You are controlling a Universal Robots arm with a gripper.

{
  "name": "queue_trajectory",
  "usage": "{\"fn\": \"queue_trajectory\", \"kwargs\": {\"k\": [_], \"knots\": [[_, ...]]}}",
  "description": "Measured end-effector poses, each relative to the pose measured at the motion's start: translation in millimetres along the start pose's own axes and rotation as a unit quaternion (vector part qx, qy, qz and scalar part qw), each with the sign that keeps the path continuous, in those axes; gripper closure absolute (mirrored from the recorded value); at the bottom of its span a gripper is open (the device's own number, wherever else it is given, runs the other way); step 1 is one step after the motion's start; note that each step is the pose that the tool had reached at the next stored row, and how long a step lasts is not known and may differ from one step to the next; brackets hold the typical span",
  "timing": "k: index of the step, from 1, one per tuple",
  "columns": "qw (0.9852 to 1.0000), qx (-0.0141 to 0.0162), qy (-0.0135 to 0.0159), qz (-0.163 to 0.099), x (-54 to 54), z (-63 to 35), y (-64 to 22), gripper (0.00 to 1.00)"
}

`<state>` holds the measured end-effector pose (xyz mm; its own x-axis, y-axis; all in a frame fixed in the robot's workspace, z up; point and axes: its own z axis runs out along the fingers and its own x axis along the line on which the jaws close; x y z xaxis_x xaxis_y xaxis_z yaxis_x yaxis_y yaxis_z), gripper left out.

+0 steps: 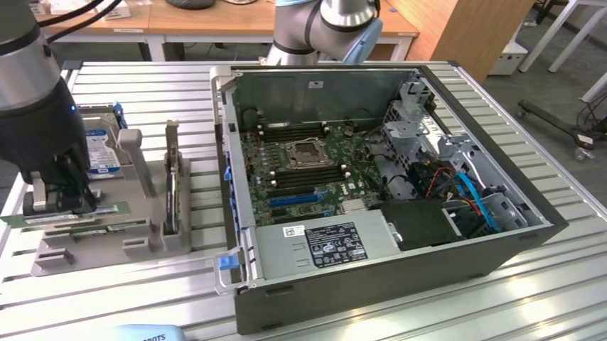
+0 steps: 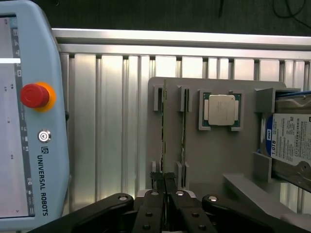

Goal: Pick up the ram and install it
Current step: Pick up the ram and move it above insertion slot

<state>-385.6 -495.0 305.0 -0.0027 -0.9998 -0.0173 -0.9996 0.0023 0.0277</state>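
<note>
The slatted tabletop is carrying an open computer case and, on the exterior view's left, a gray holder. The claw is hanging over the holder, fingers together, clamping 1 ram. The ram is hanging on edge above the holder's slot brackets, just beside a 2nd stick.

We see bright, even overhead light, with white glare streaking the aluminium table slats beyond the gripper, soft shadow pooling under it, and the ram it clamps showing dim, edge-on.
</note>
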Motion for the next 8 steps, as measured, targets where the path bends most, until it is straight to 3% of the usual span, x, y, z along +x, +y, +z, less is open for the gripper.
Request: {"fn": "queue_trajectory", "kwargs": {"k": [8], "knots": [[1.0000,0.0000,0.0000,0.000,-0.4,-25.8,-0.9,0.89]]}}
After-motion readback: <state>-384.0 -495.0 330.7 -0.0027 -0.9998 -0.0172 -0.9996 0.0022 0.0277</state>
